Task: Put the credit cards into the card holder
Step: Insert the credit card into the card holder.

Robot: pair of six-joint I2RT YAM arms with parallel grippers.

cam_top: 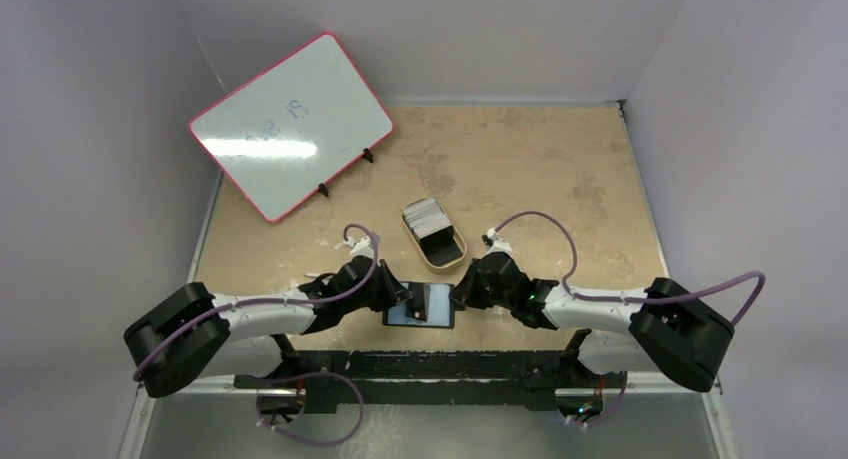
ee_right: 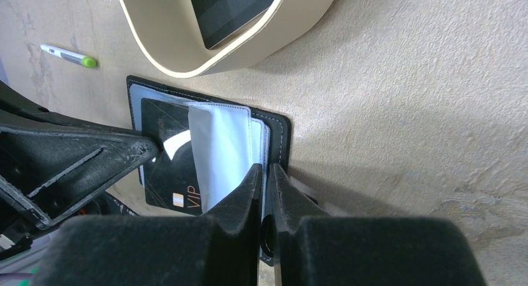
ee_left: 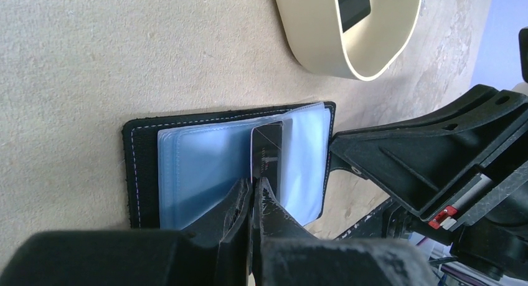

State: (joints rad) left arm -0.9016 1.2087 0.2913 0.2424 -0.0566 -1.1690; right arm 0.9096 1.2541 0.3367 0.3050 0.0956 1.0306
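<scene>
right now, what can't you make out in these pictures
- Left wrist: the left gripper covers the near end of the card; the tin runs off the top edge.
- Right wrist: the right gripper covers the near edge of the wallet.
- Top view: the cards in the tin are too small to count; the whiteboard writing is faint under glare.
- Any view: whether the card is inside a sleeve is unclear.
</scene>
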